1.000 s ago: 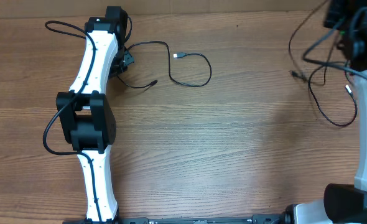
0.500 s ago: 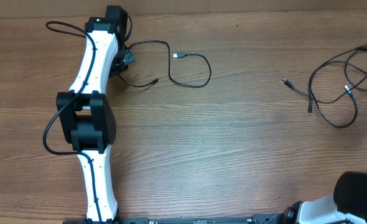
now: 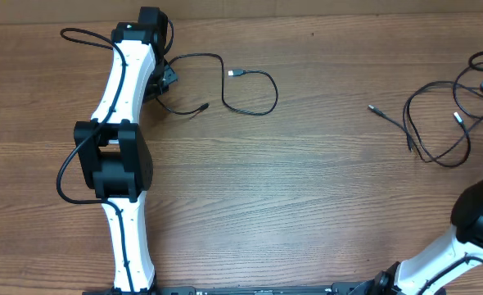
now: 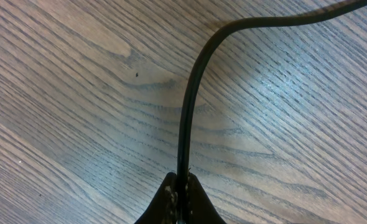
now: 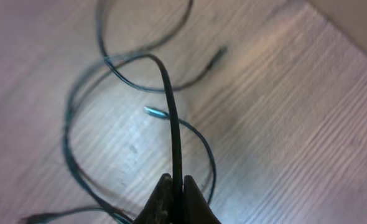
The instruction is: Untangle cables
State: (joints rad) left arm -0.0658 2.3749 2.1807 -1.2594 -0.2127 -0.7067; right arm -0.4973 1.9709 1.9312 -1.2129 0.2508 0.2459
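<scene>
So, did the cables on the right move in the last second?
Yes. The right cables shifted: their plug end slid left, toward the unmoved left cable.

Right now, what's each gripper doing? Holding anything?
Left gripper: jaws shut on the left cable.
Right gripper: jaws shut on the right cable.

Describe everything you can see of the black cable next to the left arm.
The black cable is thin, smooth and rubbery-looking, lying slack on the wooden table beside the left arm. The left tool is shut on it partway along. One stretch ends nearby in a small dark plug; the other arches away, curls into an open loop and ends in a silver-tipped plug.
</scene>
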